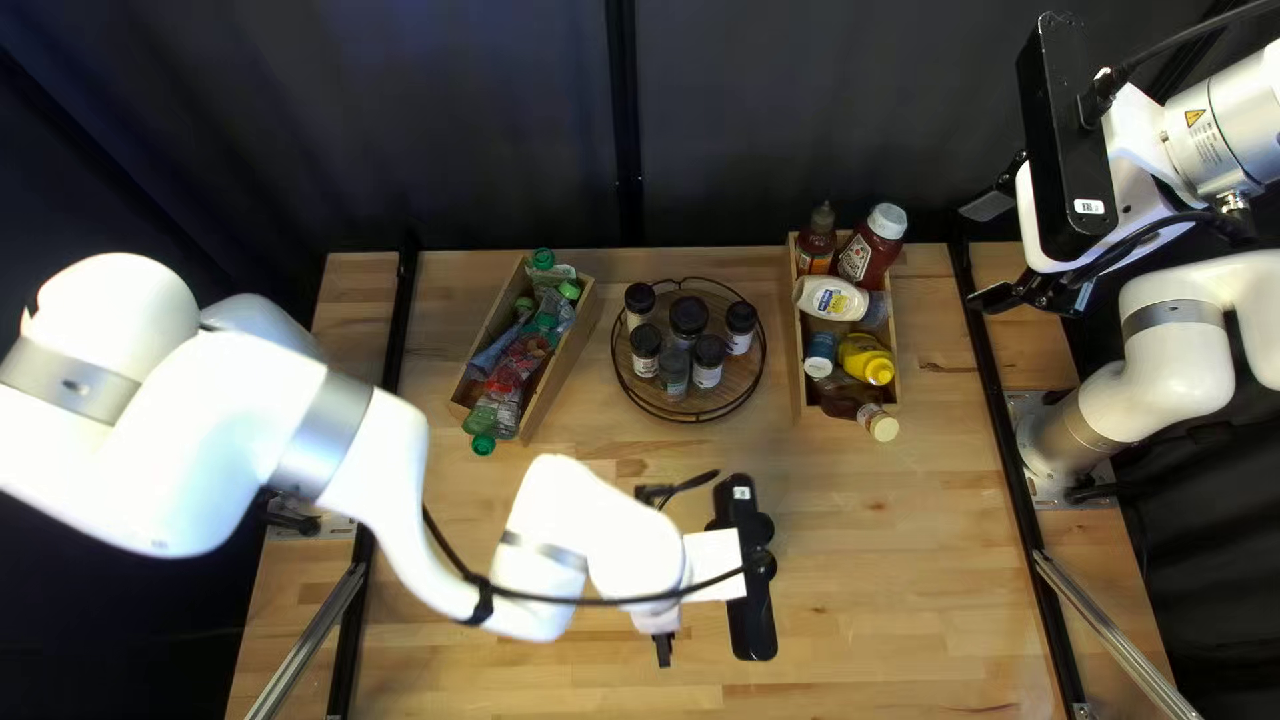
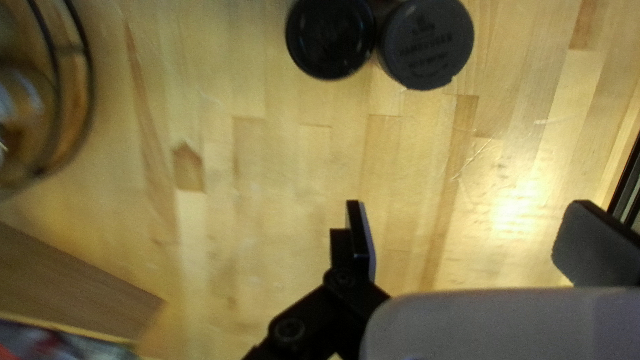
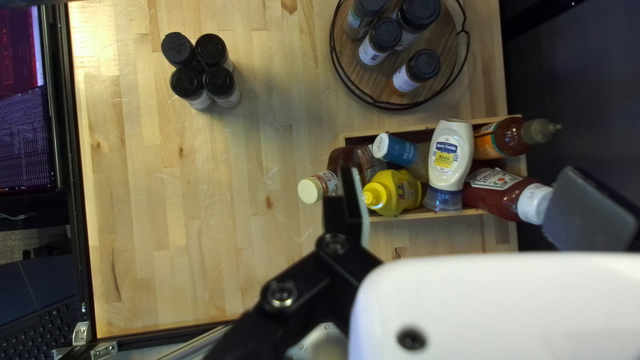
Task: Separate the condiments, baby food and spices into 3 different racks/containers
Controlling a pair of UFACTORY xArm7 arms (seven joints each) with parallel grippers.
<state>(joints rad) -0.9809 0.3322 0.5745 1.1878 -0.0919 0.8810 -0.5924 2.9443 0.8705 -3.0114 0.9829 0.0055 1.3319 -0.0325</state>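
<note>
A screen (image 3: 23,120) and a keyboard (image 3: 40,330) are sitting just off the near edge of the worktop (image 1: 907,560). The left end effector (image 1: 663,650) is hovering over the near half, its fingers standing wide apart and holding nothing. Ahead of it in its wrist view, two black-lidded spice jars are showing; the right wrist view is showing four spice jars (image 3: 220,81) standing upright in a tight cluster, outside any container.

Farther back, a slanted wooden box (image 1: 562,363) at the left is holding green-capped baby food pouches (image 1: 511,367). Between the boxes, six more black-lidded jars (image 1: 707,360) are standing on a round wooden tray (image 1: 735,386) with a wire rim. The right-hand wooden box (image 1: 796,374) is holding the condiments: a bottle with a cream cap (image 1: 879,424) is poking out over its near end, then a blue-labelled shaker (image 1: 819,355) and a yellow mustard bottle (image 1: 864,358) are lying side by side, with a mayonnaise bottle (image 1: 830,299) behind. A ketchup bottle (image 1: 870,250) and a sauce bottle (image 1: 816,240) are reaching past the far end.

The right end effector (image 1: 988,252) is hanging raised at the right, fingers spread wide, gripping nothing. A dark curtain (image 1: 787,107) is hanging behind everything.
</note>
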